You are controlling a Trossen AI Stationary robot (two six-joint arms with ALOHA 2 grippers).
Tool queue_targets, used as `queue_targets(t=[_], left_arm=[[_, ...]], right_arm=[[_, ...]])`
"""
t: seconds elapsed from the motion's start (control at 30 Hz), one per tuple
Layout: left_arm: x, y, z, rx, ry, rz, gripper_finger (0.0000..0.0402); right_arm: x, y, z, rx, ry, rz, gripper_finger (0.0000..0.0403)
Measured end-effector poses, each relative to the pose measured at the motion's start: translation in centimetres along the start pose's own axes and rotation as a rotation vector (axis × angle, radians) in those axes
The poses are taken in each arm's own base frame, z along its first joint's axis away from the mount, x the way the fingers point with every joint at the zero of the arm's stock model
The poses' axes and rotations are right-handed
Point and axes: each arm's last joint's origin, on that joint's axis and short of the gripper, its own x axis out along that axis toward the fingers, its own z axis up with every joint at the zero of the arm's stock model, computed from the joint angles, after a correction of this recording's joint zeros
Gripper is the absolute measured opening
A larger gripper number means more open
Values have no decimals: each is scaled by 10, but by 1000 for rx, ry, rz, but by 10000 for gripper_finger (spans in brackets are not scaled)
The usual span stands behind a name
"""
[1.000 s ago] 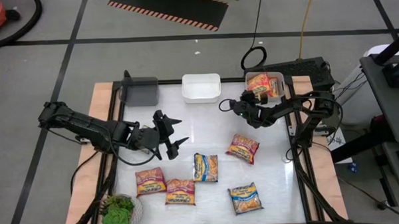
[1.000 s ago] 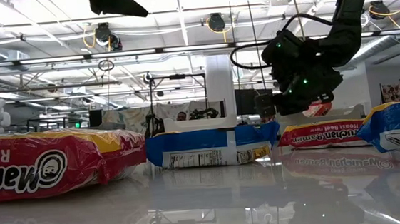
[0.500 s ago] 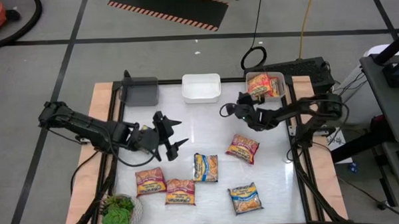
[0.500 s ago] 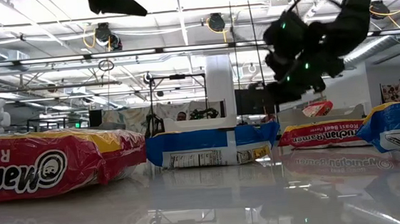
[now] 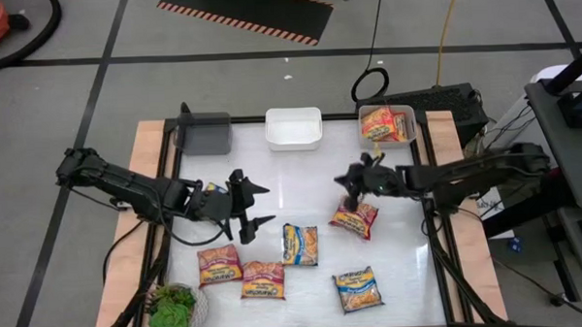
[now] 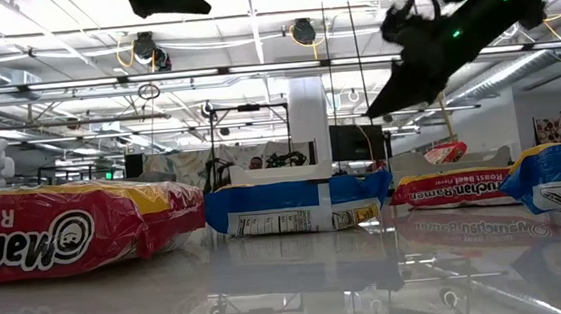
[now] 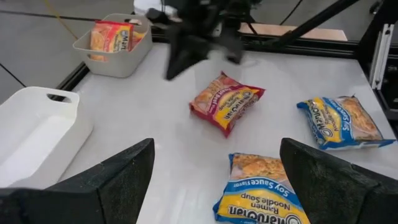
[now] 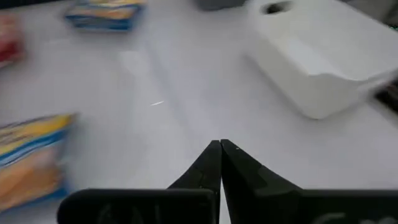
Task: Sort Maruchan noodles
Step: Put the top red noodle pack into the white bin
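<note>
While the glossy white table (image 5: pixel 273 198) mirrors the ceiling lights, six crinkly flat noodle packets (image 5: pixel 300 244) lie scattered across it: two red ones, a pink one and three blue-and-yellow ones. Two more red packets sit in the clear bin (image 5: pixel 409 116) at the far right, beside a smooth white tub (image 5: pixel 293 127) and a grey bin (image 5: pixel 204 132). The left gripper (image 5: pixel 250 206) hovers with its fingers spread wide, holding nothing. The right gripper (image 5: pixel 349 181), pinched shut and empty, has swung from near the clear bin to just above the pink packet (image 5: pixel 355 218).
</note>
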Motion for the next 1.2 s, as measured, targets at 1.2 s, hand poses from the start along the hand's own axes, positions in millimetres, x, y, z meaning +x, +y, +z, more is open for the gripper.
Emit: queue_targets(t=[1.2], left_arm=[[29,-36,-29,198,129,-68,351]], right_arm=[[-68,34,-18,456,451,-252,4]])
